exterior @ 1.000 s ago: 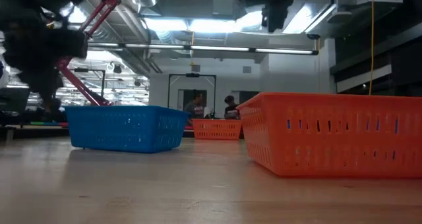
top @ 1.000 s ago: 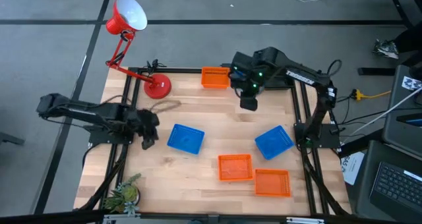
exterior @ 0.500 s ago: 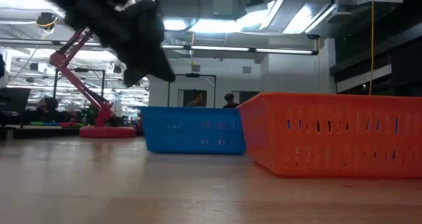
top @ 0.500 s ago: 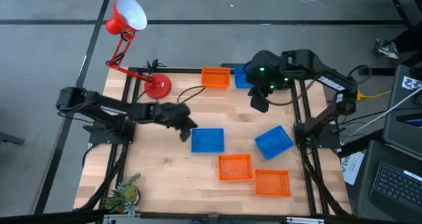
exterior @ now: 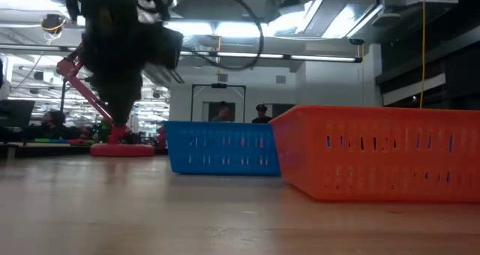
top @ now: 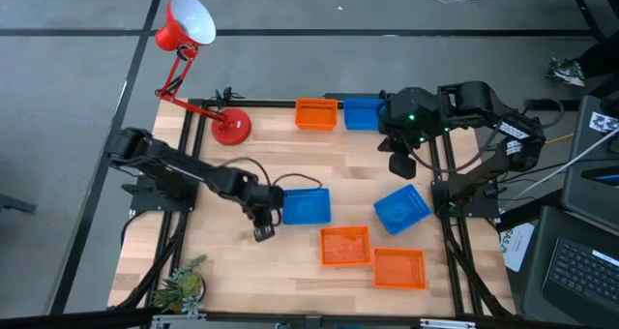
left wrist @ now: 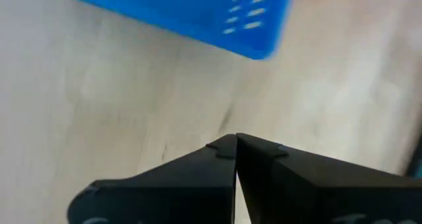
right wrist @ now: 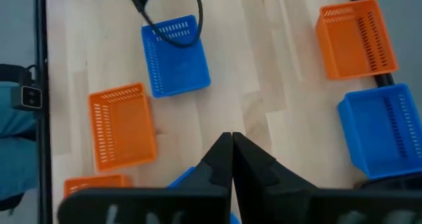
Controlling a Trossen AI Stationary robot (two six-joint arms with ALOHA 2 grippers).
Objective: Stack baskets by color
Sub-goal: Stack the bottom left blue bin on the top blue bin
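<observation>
Six baskets rest on their bottoms on the wooden table. An orange basket [top: 315, 113] and a blue basket [top: 362, 113] sit side by side at the far edge. Another blue basket [top: 306, 205] [left wrist: 198, 13] sits mid-table, and a turned blue basket [top: 401, 208] lies right of it. Two orange baskets [top: 344, 246] [top: 398, 268] lie toward the near edge. My left gripper [top: 263, 232] [left wrist: 235, 140] is shut, low over the table just off the mid-table blue basket's near left corner, apart from it. My right gripper [top: 400, 164] [right wrist: 231, 138] is shut and empty, high above the far right.
A red desk lamp [top: 189, 39] stands with its base [top: 231, 126] on the table's far left. A small plant [top: 184, 285] sits at the near left corner. A dark cable [top: 290, 179] loops above the mid-table blue basket. Bare wood lies left of the baskets.
My left gripper has swept toward the table's right edge, then drawn toward the near edge. The mid-table blue basket has slid rightward along the table, staying flat. My right gripper has risen and gone toward the right edge, uncovering the far blue basket.
</observation>
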